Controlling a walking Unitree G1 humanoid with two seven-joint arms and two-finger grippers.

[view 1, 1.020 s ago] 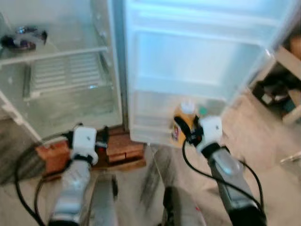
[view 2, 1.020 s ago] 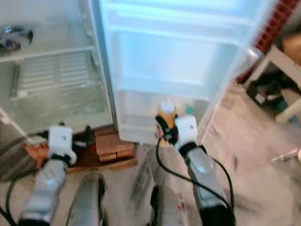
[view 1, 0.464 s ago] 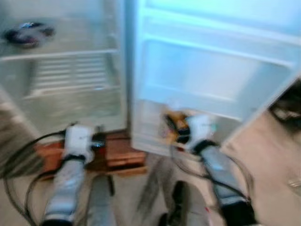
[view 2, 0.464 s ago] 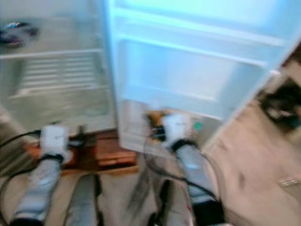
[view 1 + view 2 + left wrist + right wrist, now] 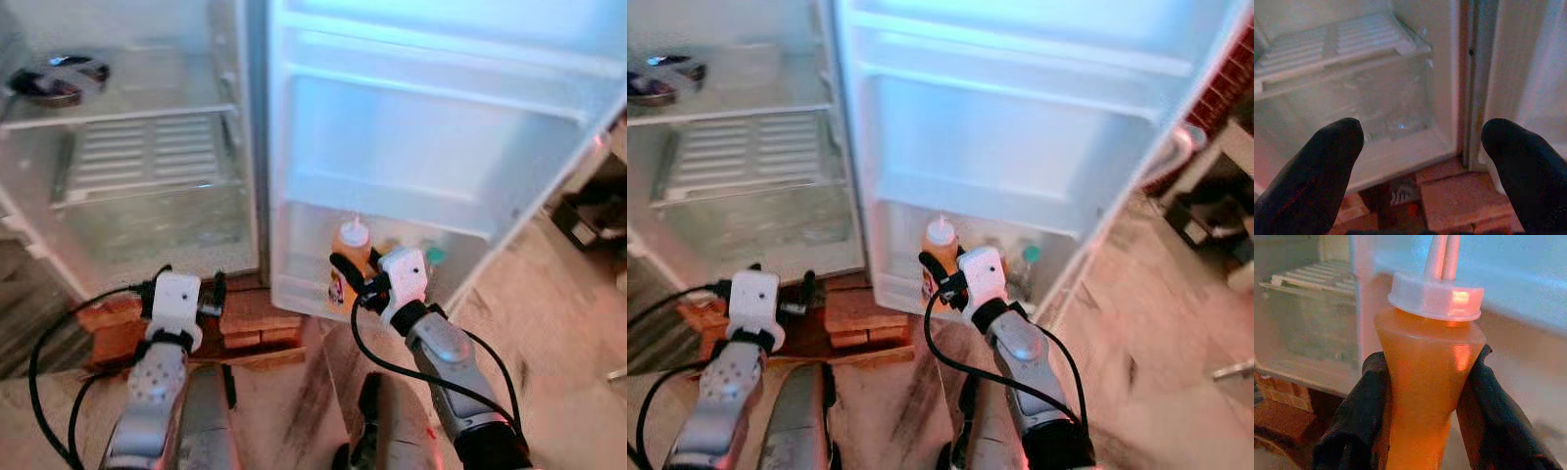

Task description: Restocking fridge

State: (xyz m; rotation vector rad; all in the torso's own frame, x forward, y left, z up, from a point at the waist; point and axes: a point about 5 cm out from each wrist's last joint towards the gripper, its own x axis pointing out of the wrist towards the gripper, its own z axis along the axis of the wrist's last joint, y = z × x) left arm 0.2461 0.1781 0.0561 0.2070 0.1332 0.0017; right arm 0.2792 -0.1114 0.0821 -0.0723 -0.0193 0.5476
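As the blur of a half-second earlier cleared, the right gripper (image 5: 351, 276) was clenched round the waist of the sauce bottle (image 5: 939, 257), which stood upright at the lowest door bin (image 5: 304, 294), about 6 o'clock on the open fridge door (image 5: 431, 127); the bottle seemed closer to the bin than a second before, though the camera had shifted too; by this showing the stocking step was nearly done, release not yet made; a green-capped bottle (image 5: 1022, 266) stood in the bin at its 3 o'clock; the left gripper (image 5: 1422, 161), fingers spread and empty, hung before the clear crisper (image 5: 1352, 98); a dark bowl (image 5: 57, 80) sat on the shelf at 10 o'clock; the fridge stood on red bricks (image 5: 257, 309) over a pale, streaked floor (image 5: 1117, 362).
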